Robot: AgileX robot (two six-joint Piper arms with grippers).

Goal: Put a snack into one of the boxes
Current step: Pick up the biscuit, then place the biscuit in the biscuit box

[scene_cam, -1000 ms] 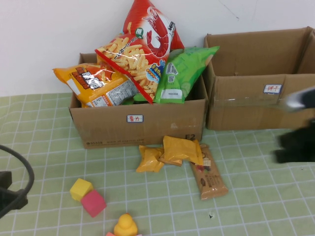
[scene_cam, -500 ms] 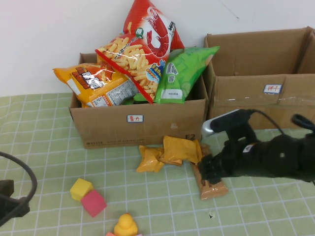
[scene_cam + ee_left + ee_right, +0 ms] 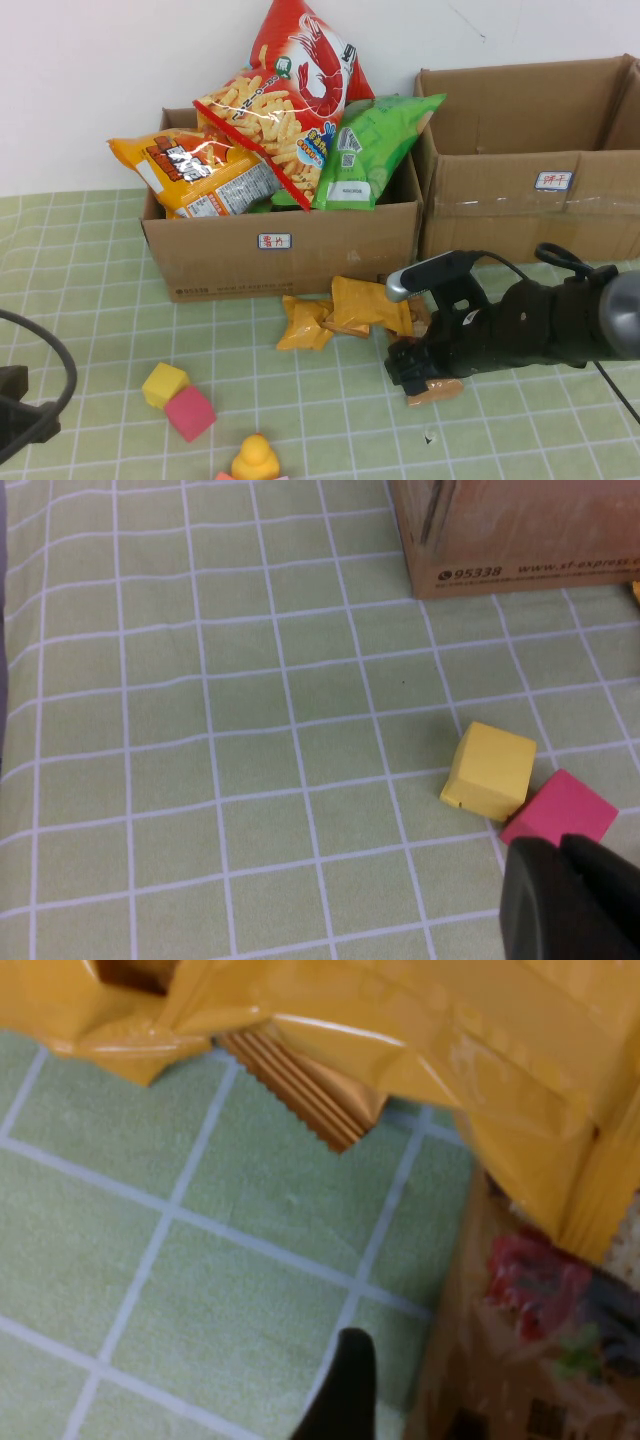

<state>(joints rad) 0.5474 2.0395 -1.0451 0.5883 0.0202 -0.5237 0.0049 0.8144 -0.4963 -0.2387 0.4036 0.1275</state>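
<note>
A brown snack bar (image 3: 437, 390) lies on the green checked cloth in front of the left cardboard box (image 3: 280, 255), next to two yellow snack packets (image 3: 365, 305). My right gripper (image 3: 420, 365) is low over the bar and open. In the right wrist view one finger (image 3: 345, 1385) stands on the cloth beside the bar's edge (image 3: 510, 1360), with the yellow packets (image 3: 400, 1020) just beyond. The left box is full of chip bags (image 3: 290, 120). The right box (image 3: 520, 190) stands open. My left gripper (image 3: 575, 880) is shut and empty near the table's front left.
A yellow block (image 3: 164, 384), a pink block (image 3: 190, 413) and a yellow duck (image 3: 256, 460) lie at the front left. In the left wrist view the yellow block (image 3: 490, 772) and pink block (image 3: 560, 805) sit just ahead of the fingers.
My right arm has come in from the right edge and dropped leftward onto the brown snack bar. The snacks and the left arm have not moved.
</note>
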